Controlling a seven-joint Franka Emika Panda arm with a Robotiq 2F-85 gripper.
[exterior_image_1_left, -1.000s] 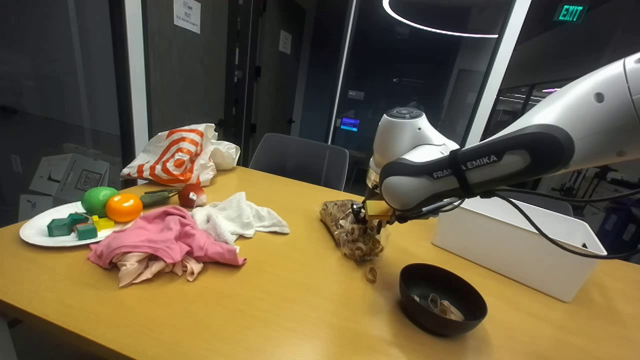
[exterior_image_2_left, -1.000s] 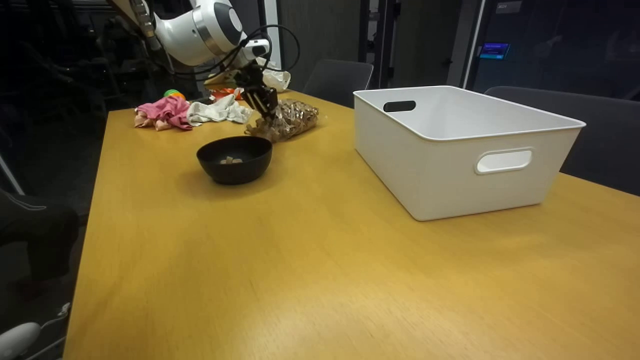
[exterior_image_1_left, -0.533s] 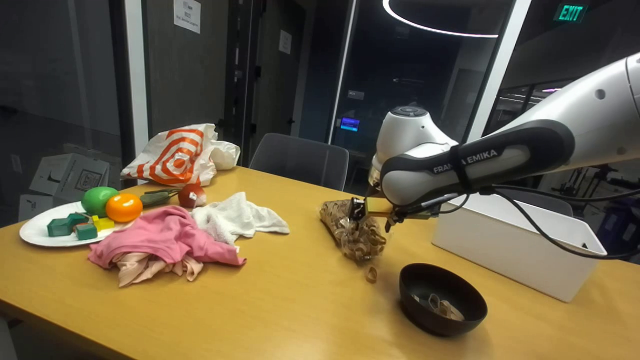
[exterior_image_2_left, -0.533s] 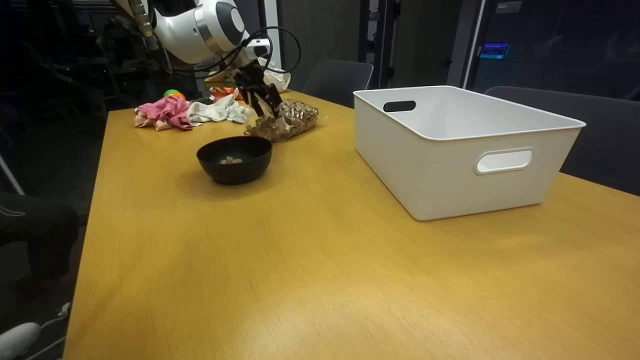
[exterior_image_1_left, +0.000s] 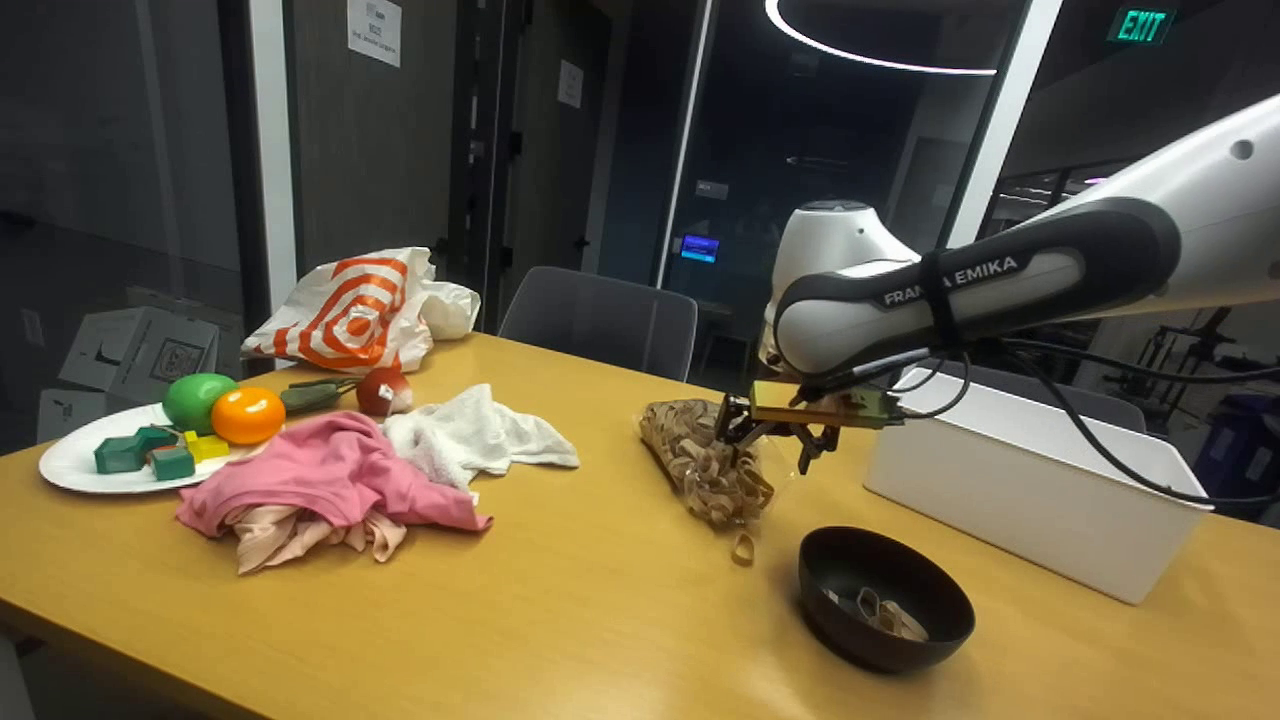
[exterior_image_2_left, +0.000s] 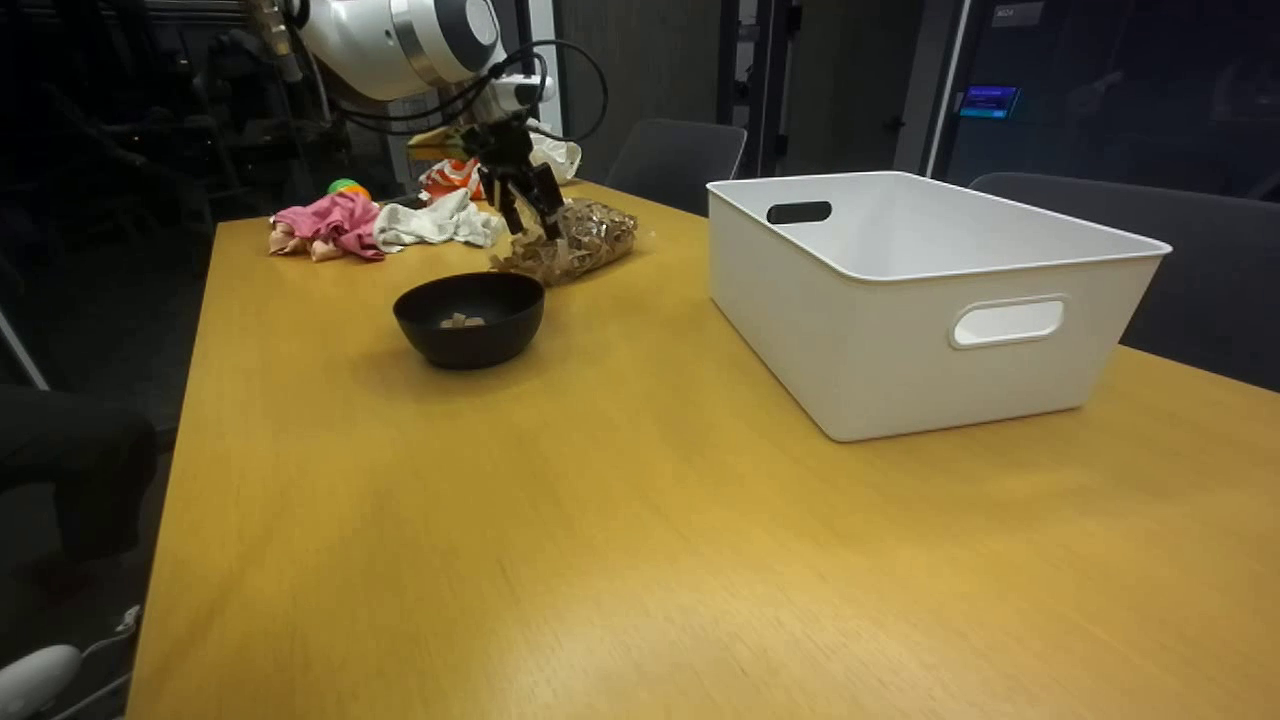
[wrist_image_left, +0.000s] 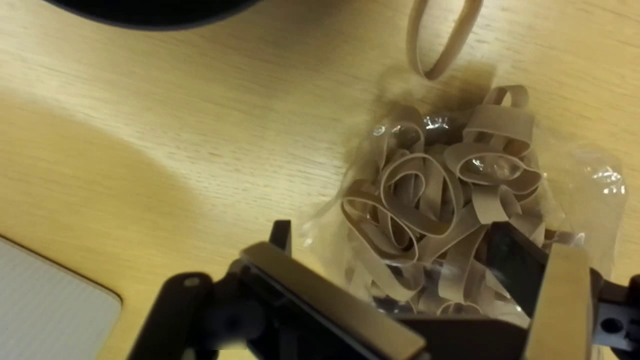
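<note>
We are holding the tool (exterior_image_1_left: 769, 460) wide, one finger (wrist_image_left: 517, 267) reaching over the bag (exterior_image_1_left: 706, 475); we are not able to tell if they are touching. We are seeing the bag lying on the bench (exterior_image_2_left: 640, 550), a loose band (wrist_image_left: 456, 40) just beside the bag, the bowl (exterior_image_2_left: 470, 348) standing near it, the towel (exterior_image_1_left: 480, 440) and the bin (exterior_image_2_left: 930, 385) on opposite sides of it.

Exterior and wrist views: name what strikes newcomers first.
The black two-finger claw hangs open at a clear plastic bag of tan rubber bands. Nearby, a round black bowl holds more. In an exterior view, a white plastic bag with orange rings sits behind crumpled pink cloth.
</note>
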